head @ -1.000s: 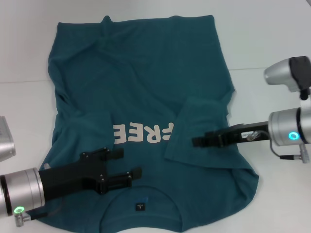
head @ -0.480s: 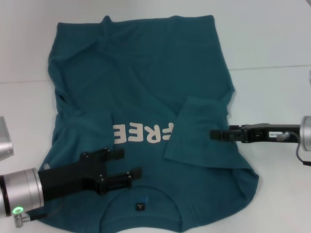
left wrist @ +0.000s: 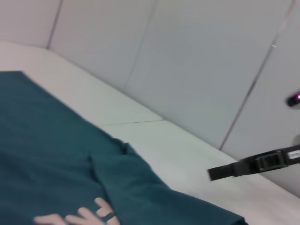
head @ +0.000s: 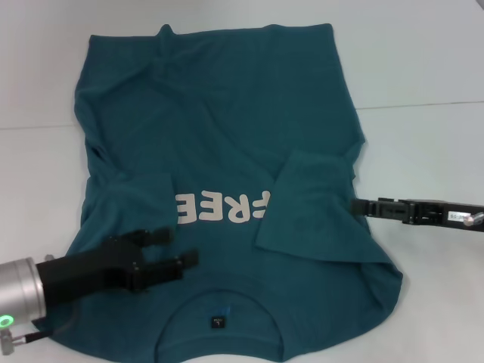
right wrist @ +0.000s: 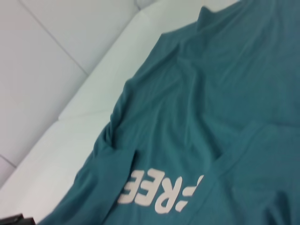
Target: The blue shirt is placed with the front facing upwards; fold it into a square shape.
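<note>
Flat blue shirt (head: 219, 144), left gripper (head: 180, 246) open above collar, right gripper (head: 355, 205) beside sleeve, aperture unclear.

Black left gripper (head: 175, 246), silver wrist, green ring light, thin cable, slim black right gripper (head: 355, 204), perhaps labelled.

1. You get bright, even light over the blue shirt (head: 219, 151), with no glare.
2. You see only soft, faint shadows along the shirt's folds and edges.
3. Your left wrist view is blurred throughout; the right wrist view is slightly soft.
</note>
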### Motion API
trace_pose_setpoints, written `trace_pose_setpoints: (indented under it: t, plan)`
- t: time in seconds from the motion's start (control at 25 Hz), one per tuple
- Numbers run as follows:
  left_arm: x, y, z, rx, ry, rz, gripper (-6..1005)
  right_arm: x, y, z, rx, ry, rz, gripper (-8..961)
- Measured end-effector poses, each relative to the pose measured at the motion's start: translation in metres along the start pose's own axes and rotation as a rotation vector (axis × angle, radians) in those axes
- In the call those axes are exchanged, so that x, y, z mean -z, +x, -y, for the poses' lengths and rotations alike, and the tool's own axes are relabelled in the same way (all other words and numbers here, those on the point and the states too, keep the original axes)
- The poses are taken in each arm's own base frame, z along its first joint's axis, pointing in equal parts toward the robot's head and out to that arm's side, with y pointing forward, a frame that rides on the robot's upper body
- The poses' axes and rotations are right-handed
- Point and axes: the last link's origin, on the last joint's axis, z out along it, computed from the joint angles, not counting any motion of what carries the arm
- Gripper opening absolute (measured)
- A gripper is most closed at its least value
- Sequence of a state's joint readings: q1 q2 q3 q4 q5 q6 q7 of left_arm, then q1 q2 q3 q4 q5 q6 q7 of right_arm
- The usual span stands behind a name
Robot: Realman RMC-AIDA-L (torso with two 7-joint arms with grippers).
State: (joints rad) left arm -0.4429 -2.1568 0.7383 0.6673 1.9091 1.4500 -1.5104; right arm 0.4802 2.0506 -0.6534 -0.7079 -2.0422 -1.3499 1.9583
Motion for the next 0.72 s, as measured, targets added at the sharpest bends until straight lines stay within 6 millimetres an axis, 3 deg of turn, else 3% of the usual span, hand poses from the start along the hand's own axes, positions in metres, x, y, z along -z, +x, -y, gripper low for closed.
trace_pose_setpoints:
  t: [0.32, 0.72]
  plan:
    - [0.039, 0.004, 0.026, 0.233, 0.181, 0.038, 840, 0.001, 0.005, -0.007, 0.057, -0.076, 0.064, 927]
    - [0.075, -0.005, 0.040, 0.325, 0.298, 0.016, 837, -0.006, 0.003, -0.012, 0.067, -0.104, 0.063, 843]
